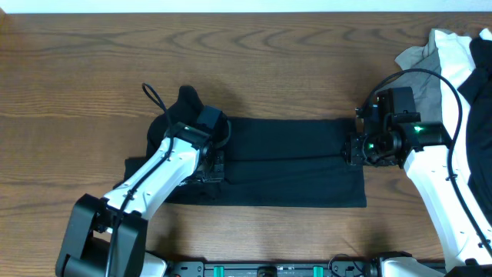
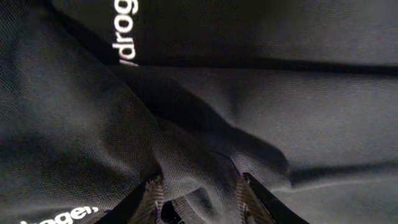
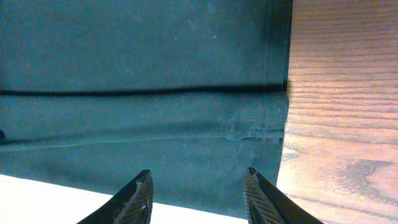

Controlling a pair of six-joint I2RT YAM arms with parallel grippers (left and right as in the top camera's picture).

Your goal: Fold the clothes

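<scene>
A large black garment [image 1: 292, 161] of the clothes lies folded into a long flat band across the table's middle. My left gripper [image 1: 211, 165] sits low on its left part. In the left wrist view its fingers [image 2: 153, 196] stand apart with a raised ridge of black cloth [image 2: 199, 174] lying loosely between them, and white lettering [image 2: 126, 31] shows above. My right gripper [image 1: 355, 148] hovers over the band's right end. The right wrist view shows it open [image 3: 199, 186] above the hem [image 3: 273, 134], holding nothing.
More clothes, grey, white and black, lie piled at the far right [image 1: 453, 54], partly under my right arm. A bunched black part sticks out behind the left gripper. Bare wooden table [image 1: 269, 61] runs along the back.
</scene>
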